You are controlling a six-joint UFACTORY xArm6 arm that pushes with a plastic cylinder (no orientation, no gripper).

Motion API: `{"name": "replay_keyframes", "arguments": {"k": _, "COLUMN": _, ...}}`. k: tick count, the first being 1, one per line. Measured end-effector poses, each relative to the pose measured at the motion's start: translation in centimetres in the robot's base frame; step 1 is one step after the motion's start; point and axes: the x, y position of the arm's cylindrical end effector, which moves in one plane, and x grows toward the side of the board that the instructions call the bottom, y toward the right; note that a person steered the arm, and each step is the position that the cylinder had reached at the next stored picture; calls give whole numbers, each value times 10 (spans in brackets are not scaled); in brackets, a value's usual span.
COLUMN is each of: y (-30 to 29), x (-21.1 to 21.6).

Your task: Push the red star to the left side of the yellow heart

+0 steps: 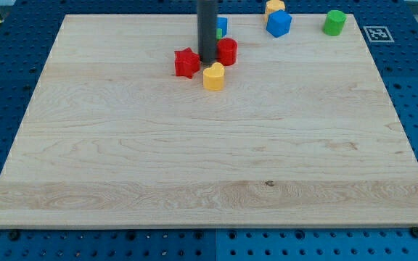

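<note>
The red star (186,63) lies on the wooden board near the view's top, just left of and slightly above the yellow heart (213,76). My tip (207,59) stands between the red star and a red round block (227,51), just behind the yellow heart. It is close to all three; I cannot tell whether it touches any of them.
A blue block (221,26) with a green piece beside it sits behind the rod at the top edge. A blue cube (279,23) and a yellow block (274,6) lie at the top right, with a green cylinder (334,22) further right. The board's top edge (122,15) is near.
</note>
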Motion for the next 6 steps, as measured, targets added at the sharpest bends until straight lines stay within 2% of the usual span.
{"name": "replay_keyframes", "arguments": {"k": 1, "y": -39, "x": -51}}
{"name": "replay_keyframes", "arguments": {"k": 4, "y": -43, "x": 82}}
{"name": "replay_keyframes", "arguments": {"k": 5, "y": -33, "x": 110}}
{"name": "replay_keyframes", "arguments": {"k": 6, "y": -13, "x": 113}}
